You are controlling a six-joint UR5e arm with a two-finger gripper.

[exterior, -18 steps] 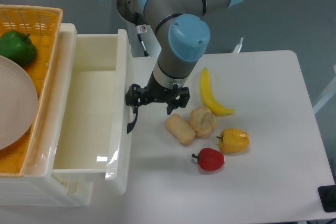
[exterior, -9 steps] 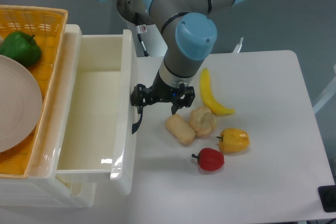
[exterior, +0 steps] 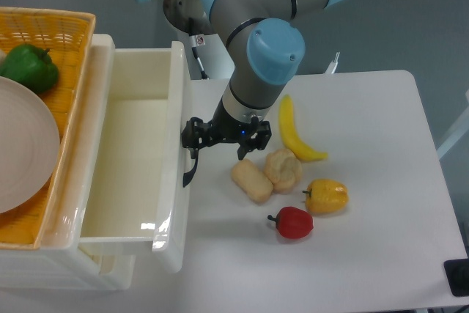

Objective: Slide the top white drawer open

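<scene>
Gripper, jaws spread wide, hovers just right of the black handle on the top white drawer. Whether a finger touches the handle cannot be told. Drawer: glossy cream plastic tray, drawn well out at the left, long axis running near to far. On the white surface right of it lie a banana, bread rolls and peppers.

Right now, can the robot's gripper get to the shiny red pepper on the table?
Probably yes. The gripper hangs by the top white drawer, and the shiny red pepper lies uncovered on the white table. Only the oblong bread roll sits between them, low enough to pass over.
</scene>
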